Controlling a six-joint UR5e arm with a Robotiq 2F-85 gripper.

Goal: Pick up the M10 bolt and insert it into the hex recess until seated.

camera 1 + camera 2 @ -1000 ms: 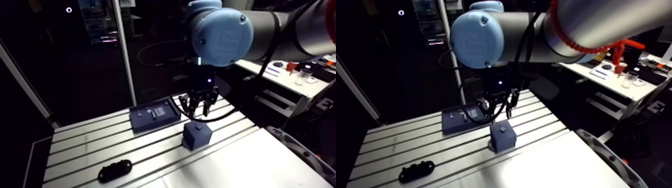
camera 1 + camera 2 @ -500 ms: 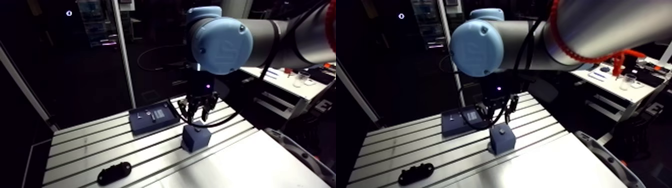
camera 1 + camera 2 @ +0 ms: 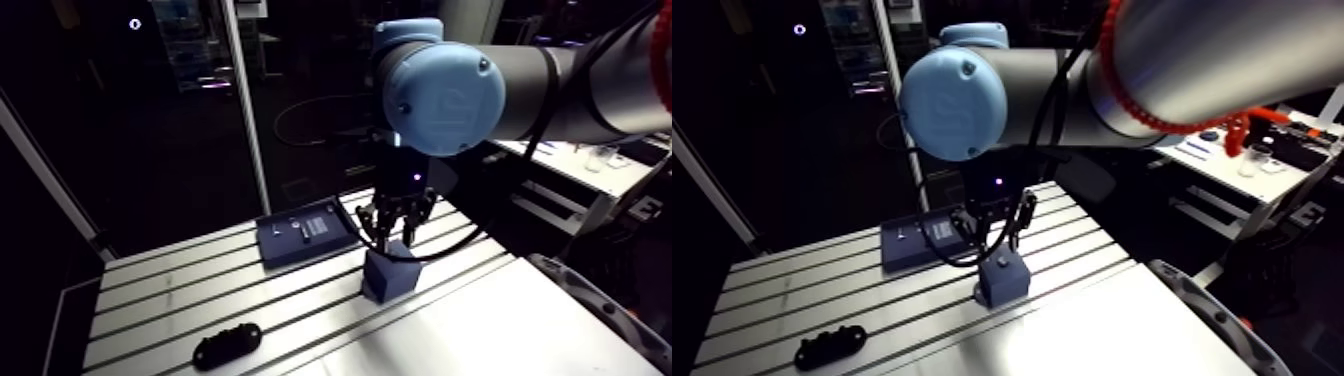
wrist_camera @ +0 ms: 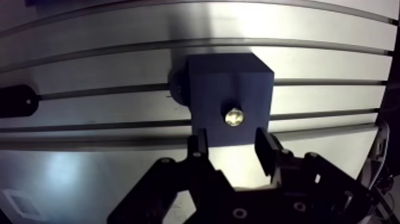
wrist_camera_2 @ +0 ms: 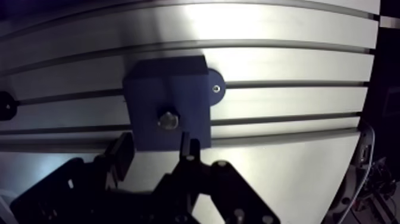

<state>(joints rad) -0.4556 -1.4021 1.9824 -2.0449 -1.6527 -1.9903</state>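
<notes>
The dark blue block [image 4: 229,83] is being shown resting on the slotted table [image 4: 107,65], with the bolt [image 4: 233,116] being seen upright in the block's top face. The gripper [image 4: 233,149] is being held at the block's near edge, fingers [image 4: 198,149] spread, nothing being clamped. A black part [image 4: 15,100] is being glimpsed well apart from the block.

The arm view looks down over the table [image 3: 470,320] from afar; the wrist view (much closer) faces the shared block [image 4: 223,83].
</notes>
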